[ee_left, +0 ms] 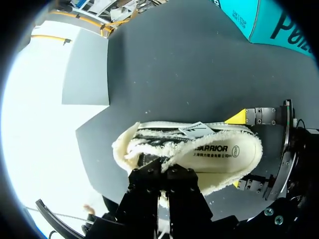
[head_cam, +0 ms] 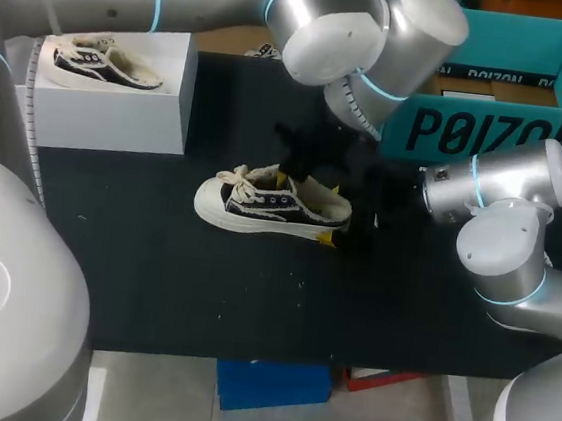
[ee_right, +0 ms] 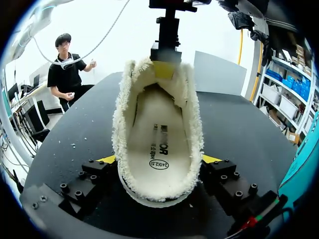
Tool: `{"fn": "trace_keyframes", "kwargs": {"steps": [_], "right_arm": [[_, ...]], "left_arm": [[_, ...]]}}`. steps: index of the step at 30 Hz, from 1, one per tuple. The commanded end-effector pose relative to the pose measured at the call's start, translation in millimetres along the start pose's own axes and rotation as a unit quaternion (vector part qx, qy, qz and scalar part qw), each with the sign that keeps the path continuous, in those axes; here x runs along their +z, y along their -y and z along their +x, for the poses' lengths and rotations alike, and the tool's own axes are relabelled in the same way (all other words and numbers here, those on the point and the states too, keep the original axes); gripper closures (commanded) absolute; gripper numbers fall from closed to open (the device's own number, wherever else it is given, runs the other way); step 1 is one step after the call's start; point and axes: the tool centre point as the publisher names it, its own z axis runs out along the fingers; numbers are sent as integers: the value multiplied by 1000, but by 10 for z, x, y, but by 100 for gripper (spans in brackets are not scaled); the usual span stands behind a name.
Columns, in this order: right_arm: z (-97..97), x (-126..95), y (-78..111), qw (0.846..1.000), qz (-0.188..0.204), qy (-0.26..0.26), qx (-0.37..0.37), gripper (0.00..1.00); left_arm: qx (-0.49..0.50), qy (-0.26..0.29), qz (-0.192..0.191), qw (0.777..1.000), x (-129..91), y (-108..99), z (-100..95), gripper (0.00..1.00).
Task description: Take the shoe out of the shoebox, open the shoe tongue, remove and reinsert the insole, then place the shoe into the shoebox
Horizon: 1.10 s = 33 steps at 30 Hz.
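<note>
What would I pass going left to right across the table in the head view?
White box with a second sneaker inside → black-and-cream sneaker lying on the black tabletop → teal shoebox at the far right corner.

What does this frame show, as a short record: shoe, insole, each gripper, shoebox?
shoe: out of the box, upright on the black table, toe toward my left
insole: lying inside the shoe
right gripper: shut on the shoe's heel, one finger on each side
left gripper: above the shoe's middle, seemingly pinching the tongue
shoebox: teal, open, far right of the table, apart from the shoe
other: second shoe in a white box, far left
</note>
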Motion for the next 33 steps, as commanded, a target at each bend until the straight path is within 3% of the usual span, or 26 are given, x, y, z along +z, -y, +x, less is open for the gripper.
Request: {"fn": "trace_keyframes", "kwargs": {"steps": [1, 17, 33], "right_arm": [[-16, 25, 1, 1000, 1, 0, 1, 100], [-16, 25, 1, 1000, 1, 0, 1, 100], [-16, 25, 1, 1000, 1, 0, 1, 100]], "left_arm": [[-3, -10, 10, 1000, -68, -46, -87, 100], [-13, -56, 51, 997, -11, -180, -300, 100], [-43, -85, 92, 991, 17, -283, -643, 100]]}}
